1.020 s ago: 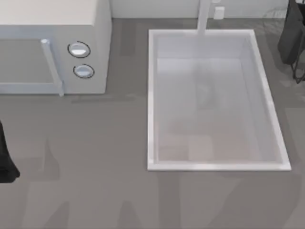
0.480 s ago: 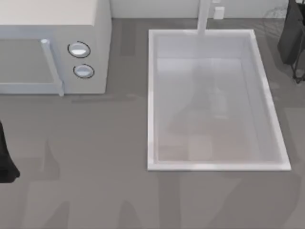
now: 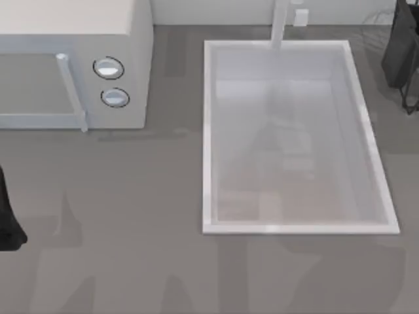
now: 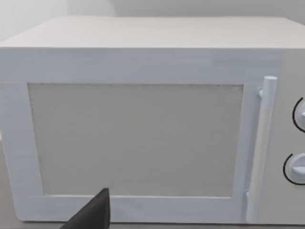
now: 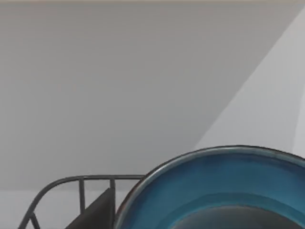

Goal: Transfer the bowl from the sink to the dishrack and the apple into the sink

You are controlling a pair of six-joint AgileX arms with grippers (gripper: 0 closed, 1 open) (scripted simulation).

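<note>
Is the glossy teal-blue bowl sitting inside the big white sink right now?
No: the top view's white sink basin lies bare, while the bowl appears beside a dark wire rack.

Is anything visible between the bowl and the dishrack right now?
A dark gripper finger is visible. In the right wrist view the bowl sits right beside the dishrack rail, with only blank wall behind. Whether the right end effector grips the bowl cannot be told.

Glossy glazed bowl [image 5: 224,191], thin metal-wire dishrack [image 5: 71,188], matt white sink [image 3: 208,131]
</note>
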